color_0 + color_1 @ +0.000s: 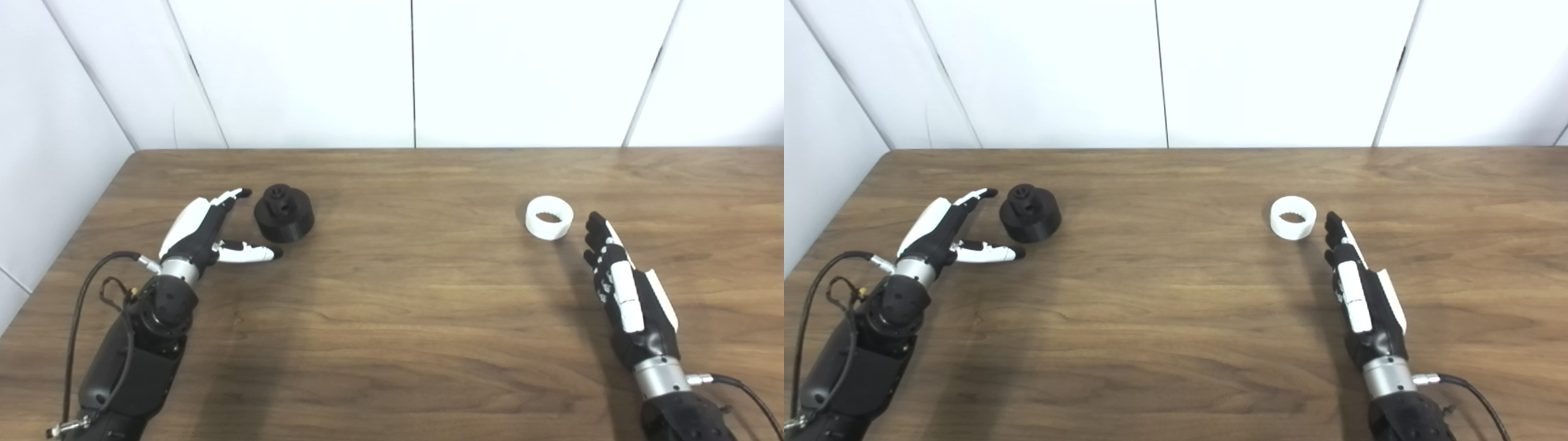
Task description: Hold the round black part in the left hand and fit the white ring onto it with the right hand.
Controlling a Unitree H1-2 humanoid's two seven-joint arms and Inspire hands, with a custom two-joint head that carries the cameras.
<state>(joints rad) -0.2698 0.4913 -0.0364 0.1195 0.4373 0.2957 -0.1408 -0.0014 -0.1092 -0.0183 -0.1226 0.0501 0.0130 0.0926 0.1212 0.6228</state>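
So the left hand (199, 229) is spread open and holding nothing, with the round black part (284, 213) sitting on the table (392, 318) right in the gap between its fingers and thumb, stubby top pointing up. I'd just slide in a touch and close around the sides, not the top. Over on the right, the white ring (549, 217) lies flat, hole facing up, just past the fingertips of the right hand (625, 288), which is stretched out straight and empty.
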